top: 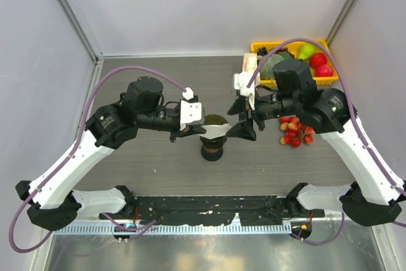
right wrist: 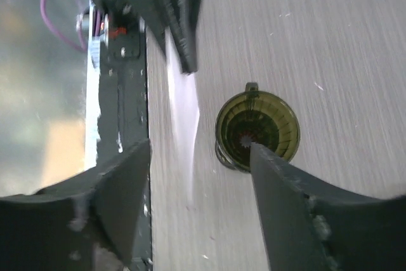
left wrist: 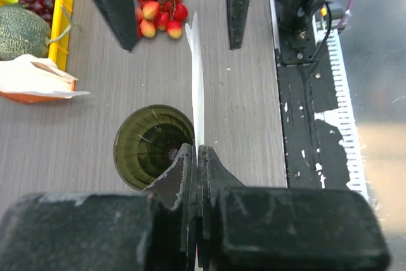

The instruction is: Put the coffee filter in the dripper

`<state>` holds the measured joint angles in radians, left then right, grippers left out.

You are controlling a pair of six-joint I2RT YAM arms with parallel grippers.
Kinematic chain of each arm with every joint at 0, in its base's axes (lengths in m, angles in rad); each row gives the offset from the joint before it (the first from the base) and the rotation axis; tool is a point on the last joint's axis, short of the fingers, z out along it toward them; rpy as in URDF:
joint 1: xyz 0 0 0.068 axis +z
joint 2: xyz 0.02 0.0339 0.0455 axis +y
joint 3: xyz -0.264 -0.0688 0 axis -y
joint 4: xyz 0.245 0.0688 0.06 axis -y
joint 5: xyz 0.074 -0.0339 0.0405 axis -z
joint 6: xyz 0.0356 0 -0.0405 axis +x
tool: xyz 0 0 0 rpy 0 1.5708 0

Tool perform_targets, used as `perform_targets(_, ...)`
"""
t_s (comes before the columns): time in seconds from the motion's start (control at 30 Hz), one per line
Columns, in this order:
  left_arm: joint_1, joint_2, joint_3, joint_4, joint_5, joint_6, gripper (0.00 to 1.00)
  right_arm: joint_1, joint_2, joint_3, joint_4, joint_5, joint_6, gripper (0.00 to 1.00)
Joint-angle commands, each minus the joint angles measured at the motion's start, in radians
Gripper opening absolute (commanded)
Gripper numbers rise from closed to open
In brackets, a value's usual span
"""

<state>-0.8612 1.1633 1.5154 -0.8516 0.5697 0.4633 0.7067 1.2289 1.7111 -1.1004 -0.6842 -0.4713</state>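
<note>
The dripper [top: 214, 136], a dark olive funnel cup, stands at the table's middle; it also shows in the left wrist view [left wrist: 152, 147] and the right wrist view [right wrist: 257, 130]. My left gripper [top: 185, 130] is shut on the coffee filter [top: 214, 132], a flat white paper held edge-on above the dripper's near side. In the left wrist view the filter [left wrist: 198, 87] runs straight out from the closed fingers. In the right wrist view it [right wrist: 183, 115] hangs between my open right fingers. My right gripper [top: 240, 126] is open, its fingers either side of the filter's free end.
A yellow tray [top: 325, 46] of fruit stands at the back right. A pack of white papers with an orange edge [left wrist: 35, 77] lies beside it. A cluster of red cherries [top: 294, 132] lies right of the dripper. The black base rail [top: 209, 207] runs along the near edge.
</note>
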Motion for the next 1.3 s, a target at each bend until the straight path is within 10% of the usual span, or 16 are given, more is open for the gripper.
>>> perform_targets(0.0,0.053,-0.059,-0.007,0.149,0.103,-0.176,0.0,-0.055,-0.101,-0.025,0.21,0.029,0.137,0.78)
perform_targets(0.2,0.189,-0.1,-0.072,0.448,0.249,-0.616,0.0,-0.135,-0.197,-0.248,0.58,-0.096,0.309,1.0)
perform_targets(0.5,0.278,-0.112,-0.242,0.986,0.306,-1.103,0.0,-0.135,-0.121,-0.298,0.885,-0.278,0.605,0.98)
perform_targets(0.6,0.283,-0.119,-0.285,1.08,0.303,-1.166,0.0,-0.135,-0.111,-0.3,0.942,-0.282,0.643,0.67)
perform_targets(0.8,0.284,-0.139,-0.288,0.947,0.295,-1.079,0.14,-0.136,-0.111,-0.301,0.94,-0.307,0.633,0.05)
perform_targets(0.9,0.289,-0.165,-0.255,0.724,0.32,-0.897,0.52,-0.133,-0.123,-0.289,0.8,-0.31,0.497,0.05)
perform_targets(1.03,0.292,-0.203,-0.176,0.389,0.318,-0.564,0.74,-0.07,-0.141,-0.292,0.561,-0.247,0.225,0.05)
perform_targets(1.27,0.294,-0.244,-0.146,0.293,0.341,-0.504,0.71,0.022,-0.149,-0.361,0.412,-0.198,0.065,0.05)
